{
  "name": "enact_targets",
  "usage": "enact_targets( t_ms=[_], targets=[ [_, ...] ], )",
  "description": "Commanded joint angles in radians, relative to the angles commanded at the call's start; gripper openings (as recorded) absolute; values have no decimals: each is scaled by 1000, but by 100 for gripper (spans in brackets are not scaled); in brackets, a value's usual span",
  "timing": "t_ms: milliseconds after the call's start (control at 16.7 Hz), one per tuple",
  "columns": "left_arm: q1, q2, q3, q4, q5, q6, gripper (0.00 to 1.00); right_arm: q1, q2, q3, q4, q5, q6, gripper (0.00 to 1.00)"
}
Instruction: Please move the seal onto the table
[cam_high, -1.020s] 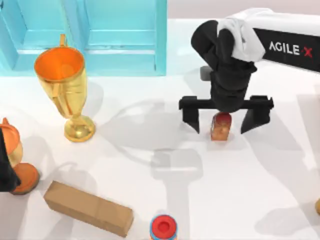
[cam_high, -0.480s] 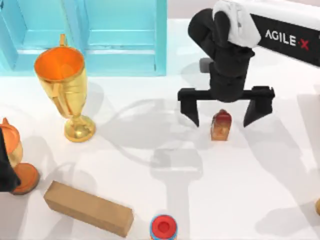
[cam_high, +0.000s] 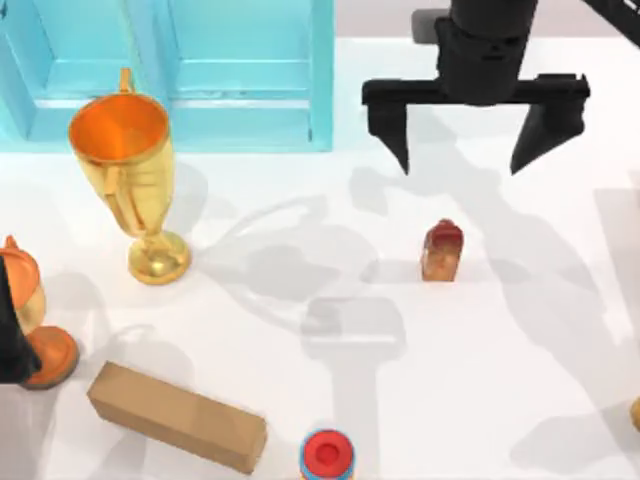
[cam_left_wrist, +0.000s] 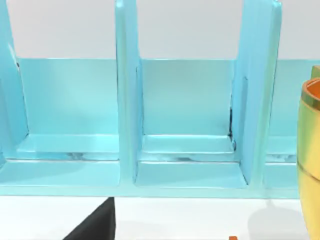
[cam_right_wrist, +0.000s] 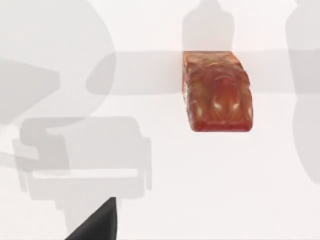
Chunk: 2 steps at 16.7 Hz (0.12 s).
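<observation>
The seal (cam_high: 442, 251) stands upright on the white surface (cam_high: 500, 380), right of centre in the top view, with nothing touching it; its dark red rounded top sits over a tan-orange body. The right gripper (cam_high: 474, 130) hangs near the far edge of the surface, well apart from the seal, its two black fingers (cam_high: 392, 125) spread wide and holding nothing. In the right wrist view the seal (cam_right_wrist: 217, 91) lies alone on the bare white surface, with grey shadows around it and a dark finger tip (cam_right_wrist: 97, 222) at the frame's edge. The left arm sits parked at the left edge of the top view beside a small orange trophy (cam_high: 30, 320), and I cannot tell whether its gripper is wide or narrow. A gold trophy (cam_high: 130, 180) stands on the left side of the surface just in front of the light-blue cabinet (cam_high: 200, 70). Nearer the front edge lie a long cardboard-brown box (cam_high: 177, 416) and, to its right, a red round cap with a blue rim (cam_high: 328, 455). The left wrist view faces the cabinet's open compartments (cam_left_wrist: 185, 115), with the gold trophy's cup (cam_left_wrist: 310, 150) at one side.
</observation>
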Motion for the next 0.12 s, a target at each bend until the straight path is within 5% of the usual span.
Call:
enact_targets(
  t_ms=[120],
  targets=[
    [0, 0, 0, 0, 0, 0, 100, -2, -13, 24, -23, -5, 0, 100]
  ],
)
